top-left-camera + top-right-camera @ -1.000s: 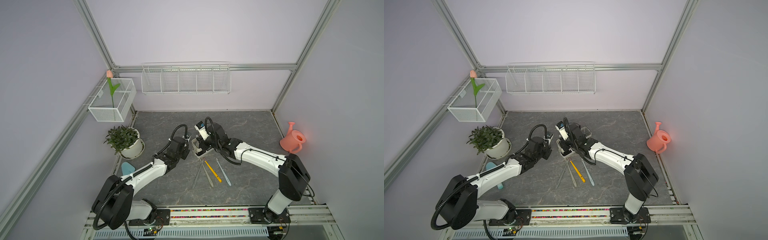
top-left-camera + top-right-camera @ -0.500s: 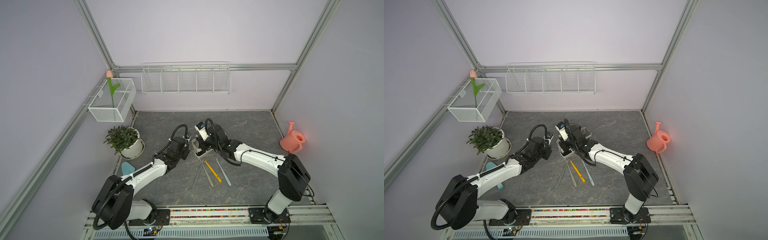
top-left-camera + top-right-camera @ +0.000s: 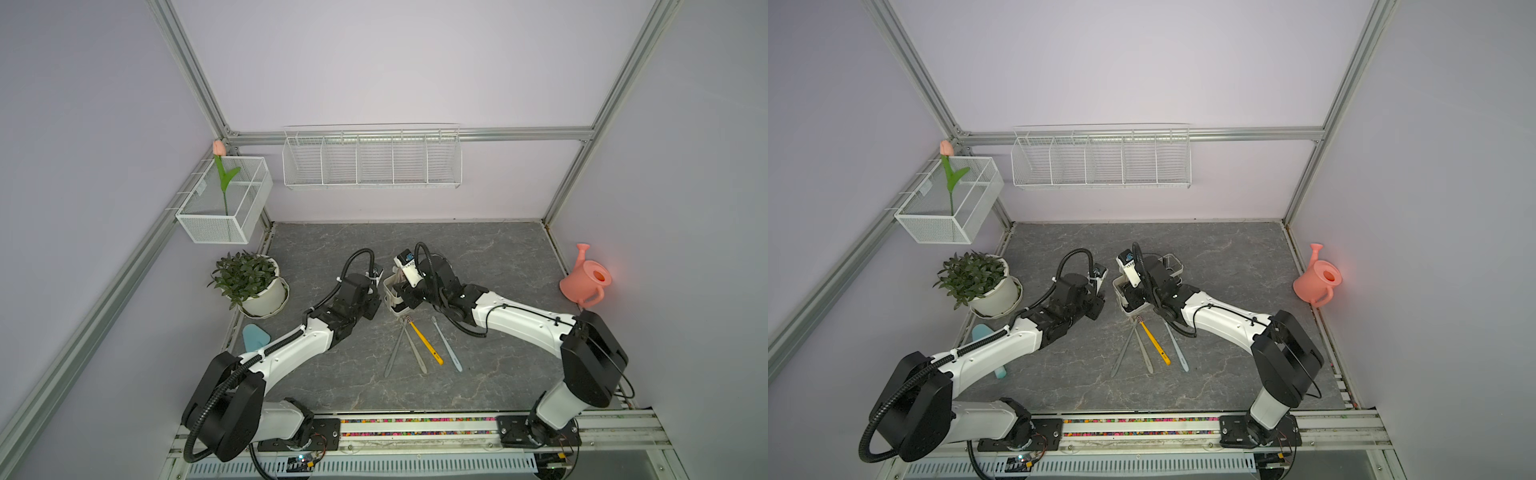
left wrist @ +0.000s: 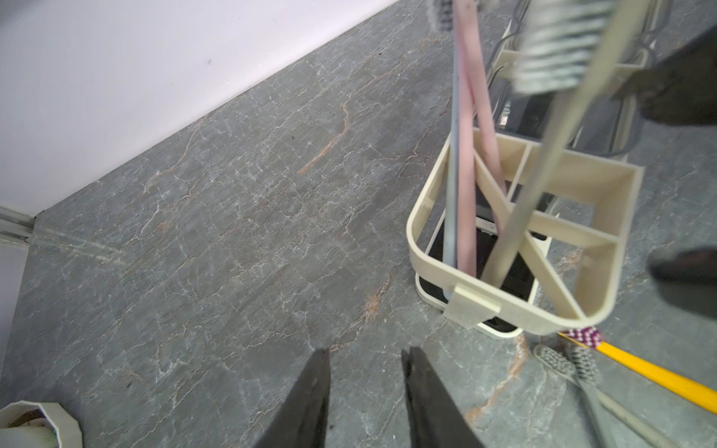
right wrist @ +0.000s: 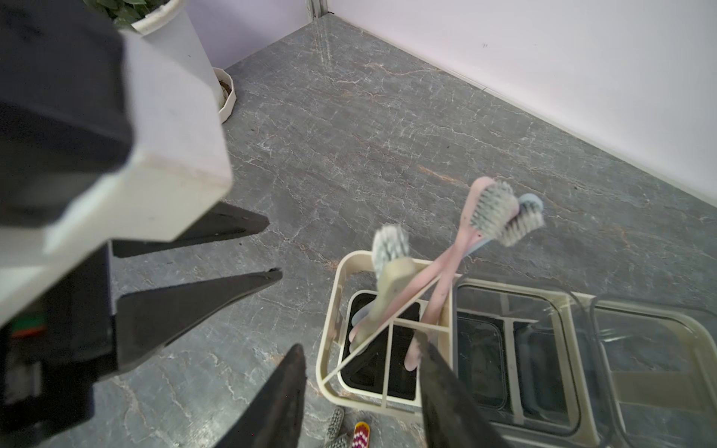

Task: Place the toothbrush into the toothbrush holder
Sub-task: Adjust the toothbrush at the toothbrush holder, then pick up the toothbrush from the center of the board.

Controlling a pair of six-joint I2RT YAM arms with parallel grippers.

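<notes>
The cream toothbrush holder [image 3: 390, 289] [image 3: 1126, 299] stands mid-table between both arms. In the wrist views its end compartment [image 4: 523, 240] [image 5: 388, 322] holds four toothbrushes, bristles up: two pink ones [image 5: 446, 271], a blue-grey one [image 5: 523, 217] and a beige one [image 5: 392, 271] [image 4: 539, 182], which looks blurred. My right gripper [image 5: 361, 349] hovers open just over that compartment, jaws apart and touching no brush. My left gripper [image 4: 366, 351] [image 5: 273, 248] is open and empty beside the holder, over bare table.
Several loose toothbrushes lie in front of the holder, among them a yellow one [image 3: 424, 343] and grey ones [image 3: 395, 351]. Two clear cups [image 5: 508, 349] fill the other compartments. A potted plant [image 3: 249, 282], a pink watering can [image 3: 584, 282], a wall basket [image 3: 372, 158] and a mesh box [image 3: 224, 199] surround the area.
My right gripper's jaws have parted over the holder and let go of the beige toothbrush. My left gripper's jaws have widened a little. Both arms have hardly moved.
</notes>
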